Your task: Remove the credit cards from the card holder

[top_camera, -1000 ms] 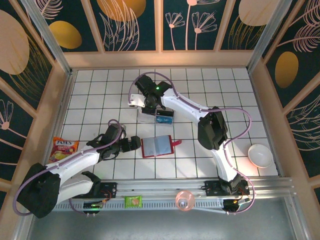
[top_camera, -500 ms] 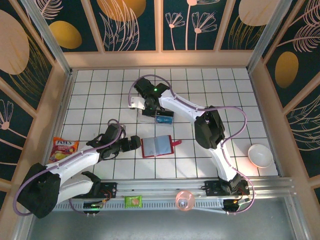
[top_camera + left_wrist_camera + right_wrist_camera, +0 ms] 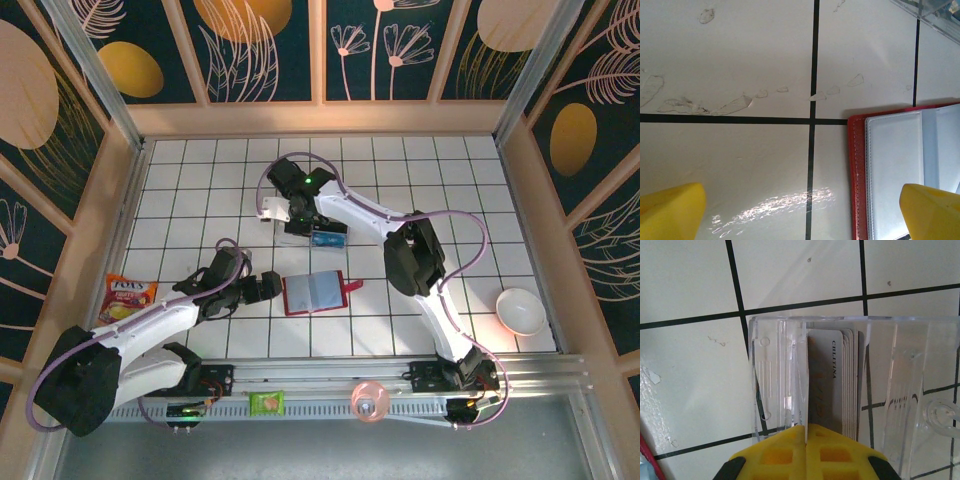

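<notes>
Nearest me, my left fingers (image 3: 264,287) are spread wide just off the left edge of the red card holder (image 3: 314,292), which lies open and flat on the counter (image 3: 190,190), grey-blue sleeves (image 3: 892,170) facing up. Farther out, my right fingers (image 3: 805,454) are pressed together at the rim of the clear plastic box (image 3: 775,370), beside a stack of cards (image 3: 840,380) standing inside. Whether they touch a card I can't quite make out.
</notes>
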